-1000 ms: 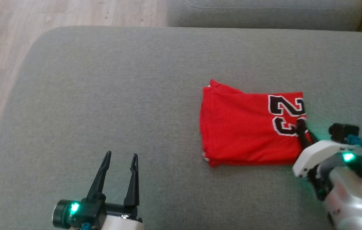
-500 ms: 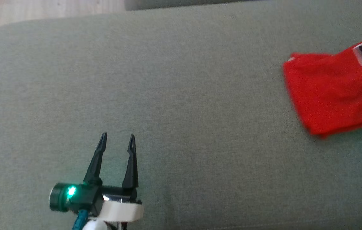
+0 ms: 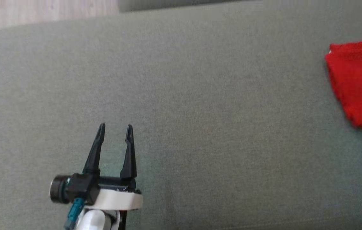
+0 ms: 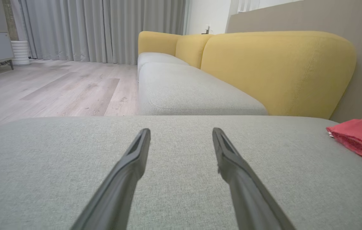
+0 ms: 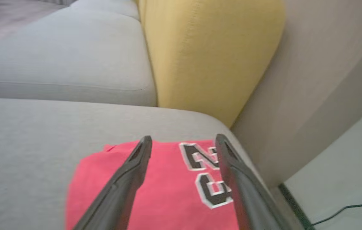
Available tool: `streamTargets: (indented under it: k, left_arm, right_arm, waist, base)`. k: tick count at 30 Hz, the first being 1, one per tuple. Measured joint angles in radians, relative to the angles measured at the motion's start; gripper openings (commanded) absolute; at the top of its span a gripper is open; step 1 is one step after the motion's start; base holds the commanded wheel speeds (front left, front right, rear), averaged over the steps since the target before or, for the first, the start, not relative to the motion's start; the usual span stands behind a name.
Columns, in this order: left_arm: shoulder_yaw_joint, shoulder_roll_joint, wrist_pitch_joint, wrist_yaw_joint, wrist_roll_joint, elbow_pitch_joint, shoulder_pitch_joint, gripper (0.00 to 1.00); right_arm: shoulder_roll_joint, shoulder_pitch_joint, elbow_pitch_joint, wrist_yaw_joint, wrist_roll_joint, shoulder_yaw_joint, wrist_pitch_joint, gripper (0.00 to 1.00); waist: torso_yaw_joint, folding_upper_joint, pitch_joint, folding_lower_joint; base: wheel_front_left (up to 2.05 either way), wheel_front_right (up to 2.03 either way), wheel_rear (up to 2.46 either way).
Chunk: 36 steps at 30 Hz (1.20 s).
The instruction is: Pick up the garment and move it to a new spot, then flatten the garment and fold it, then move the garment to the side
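The left hand (image 3: 115, 127) hovers low and level, pointing forward, its jaws standing apart. The right hand (image 5: 183, 139) tilts downward, its jaws likewise spread wide

Grey sofa seat (image 3: 200, 95), yellow back cushions (image 4: 276, 70)

Red numbered garment (image 5: 165, 188) — folded flat, cushion's right end

Garment (image 3: 358, 80): red cloth, fine-knit, matt
Sofa seat (image 3: 200, 95): grey woven cloth (slightly rough)
Fingers (image 4: 131, 172): dark matt plastic
Floor (image 4: 56, 86): pale wood, smooth
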Motion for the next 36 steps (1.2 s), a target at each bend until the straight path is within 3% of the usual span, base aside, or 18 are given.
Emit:
streamTargets:
  k: [5,11,15,21,36]
  left_arm:
    - [-0.017,-0.001,0.000,-0.008,-0.123,0.072,0.044,1.00]
    - [-0.025,-0.001,0.000,0.028,-0.107,0.111,0.108,1.00]
    - [-0.007,-0.002,0.000,0.037,-0.073,0.098,0.129,1.00]
    - [0.007,-0.001,0.000,0.046,-0.026,0.090,0.221,1.00]
    - [0.036,0.000,0.000,0.045,0.010,0.104,0.244,1.00]
  right_arm:
    - [0.191,0.216,-0.067,0.000,0.012,0.007,-0.064,1.00]
    - [0.373,0.489,-0.228,0.000,0.034,0.048,-0.113,1.00]
    - [0.451,0.650,-0.453,0.000,-0.006,0.037,-0.120,1.00]
    - [0.517,0.818,-0.633,0.000,-0.133,-0.006,-0.120,1.00]
    - [0.561,0.870,-0.671,0.000,-0.171,-0.040,-0.120,1.00]
  waist:
    - [0.012,0.0000,-0.101,-0.0001]
    - [0.034,0.0000,-0.235,-0.0003]
    - [0.054,0.0001,-0.306,-0.0003]
    - [0.076,0.0001,-0.371,-0.0002]
    - [0.080,0.0001,-0.419,0.0000]
  base:
    - [0.00,0.00,0.00]
    - [0.00,0.00,0.00]
    - [0.00,0.00,0.00]
    - [0.00,0.00,0.00]
    - [0.00,0.00,0.00]
